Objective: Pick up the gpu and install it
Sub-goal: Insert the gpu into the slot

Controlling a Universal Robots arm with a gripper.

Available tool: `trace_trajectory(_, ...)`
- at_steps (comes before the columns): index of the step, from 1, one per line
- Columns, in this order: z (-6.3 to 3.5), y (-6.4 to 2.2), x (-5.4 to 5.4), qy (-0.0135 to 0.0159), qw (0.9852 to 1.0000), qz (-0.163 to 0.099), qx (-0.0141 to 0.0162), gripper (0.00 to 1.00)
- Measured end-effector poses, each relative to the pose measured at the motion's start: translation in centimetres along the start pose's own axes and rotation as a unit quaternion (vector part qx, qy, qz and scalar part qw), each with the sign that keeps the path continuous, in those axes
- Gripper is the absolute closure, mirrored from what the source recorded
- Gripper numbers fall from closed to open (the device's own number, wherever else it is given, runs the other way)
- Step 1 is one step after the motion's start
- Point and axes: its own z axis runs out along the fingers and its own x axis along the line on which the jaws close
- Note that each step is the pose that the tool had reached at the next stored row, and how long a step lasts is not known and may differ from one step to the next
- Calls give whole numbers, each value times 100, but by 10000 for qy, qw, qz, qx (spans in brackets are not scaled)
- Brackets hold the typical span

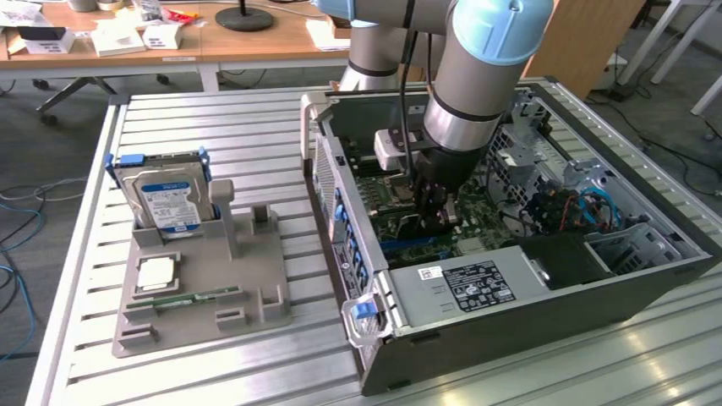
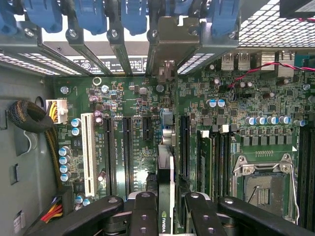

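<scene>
One arm, one gripper (image 2: 166, 209), fingers (image 2: 142, 214) pinching the gpu (image 2: 166, 167), held edge-on over the motherboard (image 2: 123, 113) slots inside one open computer case (image 1: 631, 292). One hard drive (image 1: 169, 203) stands on one grey fixture (image 1: 254, 271). Slatted metal table (image 1: 192, 118); desks behind. Card seating apparently incomplete, hidden by the arm.

Place: robotics lab in an office-like room
Bench: slatted aluminium tabletop (image 1: 226, 127) carrying an open computer case (image 1: 508, 279) and a grey parts fixture (image 1: 203, 288)
Background: wooden desks (image 1: 169, 46) with boxes, cables on the floor (image 1: 23, 211)
Machine: industrial robot arm (image 1: 474, 76)
</scene>
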Motion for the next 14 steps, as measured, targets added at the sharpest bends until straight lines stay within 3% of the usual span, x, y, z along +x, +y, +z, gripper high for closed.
trace_trajectory(14,0,0,0,0,10000,0,0,74)
